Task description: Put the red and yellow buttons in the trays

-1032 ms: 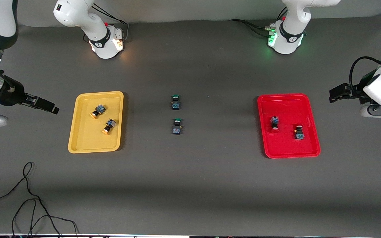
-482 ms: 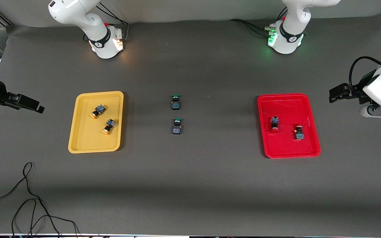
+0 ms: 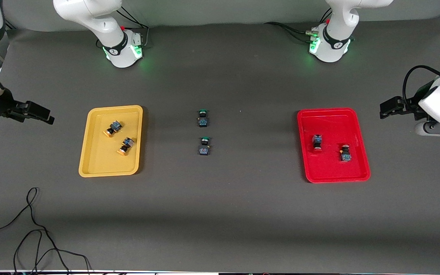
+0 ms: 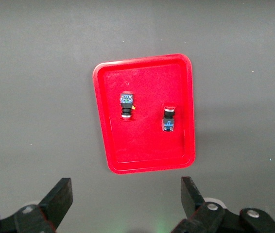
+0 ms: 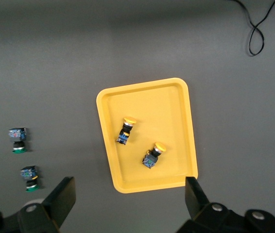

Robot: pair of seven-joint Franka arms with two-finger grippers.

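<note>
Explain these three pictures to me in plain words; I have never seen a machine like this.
Two white robot arms stand at a grey table. One picture looks down from across the table; the other two come from cameras on each arm's wrist.

The yellow tray holds two yellow buttons. The red tray holds two red buttons. Two green buttons lie on the table between the trays, and a black cable lies near the camera.

The left claw and right claw are open, hold nothing, and wait at the table's ends.
</note>
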